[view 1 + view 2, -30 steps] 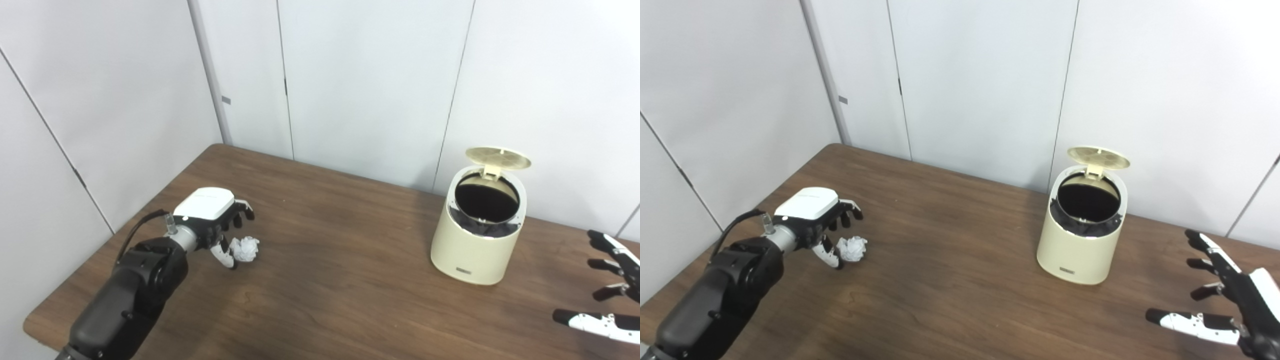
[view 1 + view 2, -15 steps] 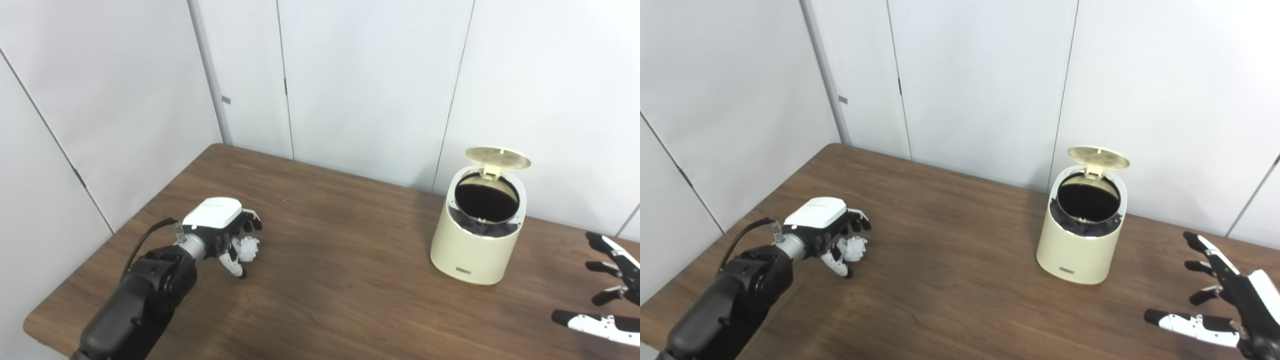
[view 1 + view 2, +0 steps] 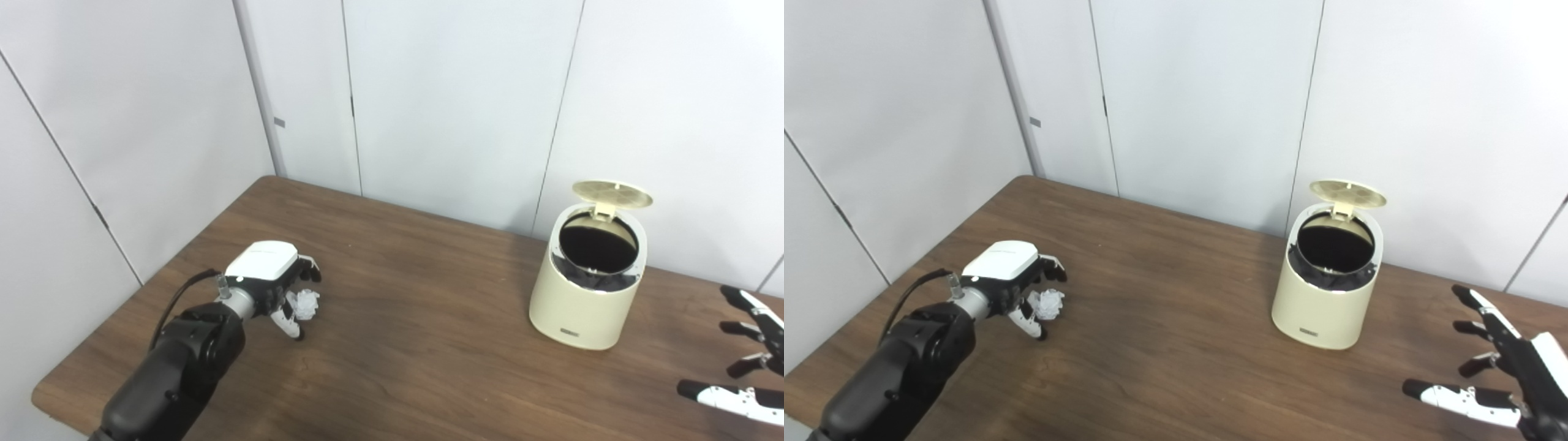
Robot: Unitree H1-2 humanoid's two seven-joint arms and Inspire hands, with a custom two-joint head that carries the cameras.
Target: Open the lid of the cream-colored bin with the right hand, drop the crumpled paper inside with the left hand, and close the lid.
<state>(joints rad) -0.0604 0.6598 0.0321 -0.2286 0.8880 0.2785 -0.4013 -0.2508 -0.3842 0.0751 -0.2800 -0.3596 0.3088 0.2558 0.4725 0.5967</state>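
The cream-colored bin (image 3: 587,299) stands at the back right of the brown table (image 3: 416,343), its round lid (image 3: 612,193) flipped up and the dark inside showing. A white crumpled paper ball (image 3: 305,304) lies on the table at the left. My left hand (image 3: 272,286) is cupped over and around the ball, fingers curled above it and thumb low beside it, with small gaps still showing. My right hand (image 3: 1497,376) hovers at the bottom right, fingers spread, holding nothing, well to the right of the bin.
White wall panels (image 3: 441,104) rise close behind the table's far edge and along its left side. Bare wood stretches between the paper ball and the bin.
My left hand moved forward and down over the paper ball and its fingers curled closer around it. The right hand barely moved. The camera shifted slightly.
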